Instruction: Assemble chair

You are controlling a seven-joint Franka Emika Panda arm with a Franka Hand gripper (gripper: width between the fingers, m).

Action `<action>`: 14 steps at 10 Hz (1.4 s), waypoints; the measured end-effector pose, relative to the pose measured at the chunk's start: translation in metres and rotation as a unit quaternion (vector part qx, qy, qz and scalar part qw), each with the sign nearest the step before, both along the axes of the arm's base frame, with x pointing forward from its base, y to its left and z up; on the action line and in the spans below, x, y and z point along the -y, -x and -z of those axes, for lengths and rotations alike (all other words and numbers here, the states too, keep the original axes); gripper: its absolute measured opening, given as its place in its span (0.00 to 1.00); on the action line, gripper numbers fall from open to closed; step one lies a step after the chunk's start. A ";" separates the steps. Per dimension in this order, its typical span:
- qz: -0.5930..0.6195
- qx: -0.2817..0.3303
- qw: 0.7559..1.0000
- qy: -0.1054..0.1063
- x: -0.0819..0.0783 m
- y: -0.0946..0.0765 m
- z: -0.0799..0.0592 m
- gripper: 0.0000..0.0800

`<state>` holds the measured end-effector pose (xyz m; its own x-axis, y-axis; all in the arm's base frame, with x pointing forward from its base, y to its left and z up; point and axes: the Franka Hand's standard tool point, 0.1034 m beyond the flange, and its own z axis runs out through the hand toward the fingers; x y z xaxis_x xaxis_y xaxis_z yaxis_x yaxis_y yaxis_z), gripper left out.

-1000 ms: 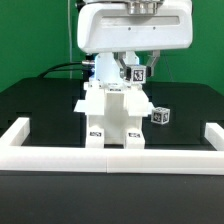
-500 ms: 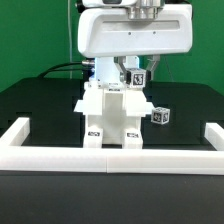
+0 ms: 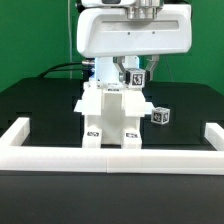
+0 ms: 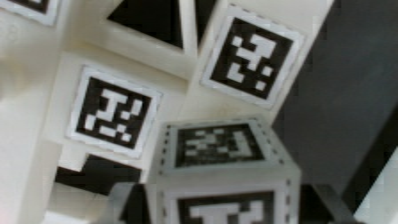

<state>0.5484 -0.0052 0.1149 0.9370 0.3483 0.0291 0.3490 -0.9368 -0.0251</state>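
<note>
One long low barrier wall (image 3: pixel 110 153) is seen nearest. It was presumably put there so parts can be squared up against it and kept on the black surface (image 3: pixel 40 105). Right behind it, dead centre, the half-built chair (image 3: pixel 110 118) is stood upright and looks butted against the wall. Its tags are faced forward and its top is left free, probably so more parts can be fed in from above. At 3 o'clock of the chair in the exterior view, a small loose block (image 3: pixel 160 116) is parked near but apart, likely saved for a later step. Up at roughly 1 o'clock of the chair's top, the pincer (image 3: pixel 135 72) is clamped about half open on a tagged piece (image 4: pixel 221 165). That piece is held close by the chair's upper part, though whether contact is made can't be told. The arm (image 3: pixel 135 30) is hung over the build with the wrist pointed pretty much straight down, so a top-down fit looks intended.
</note>
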 end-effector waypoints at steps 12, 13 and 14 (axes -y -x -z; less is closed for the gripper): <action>0.311 0.000 0.950 -0.012 0.002 -0.001 0.001 0.36; 0.344 -0.002 0.939 -0.016 0.002 -0.001 0.001 0.36; 0.399 -0.004 0.917 -0.019 0.001 -0.001 0.001 0.36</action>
<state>0.5498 -0.0064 0.1142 0.8936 -0.4485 0.0187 -0.4467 -0.8926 -0.0618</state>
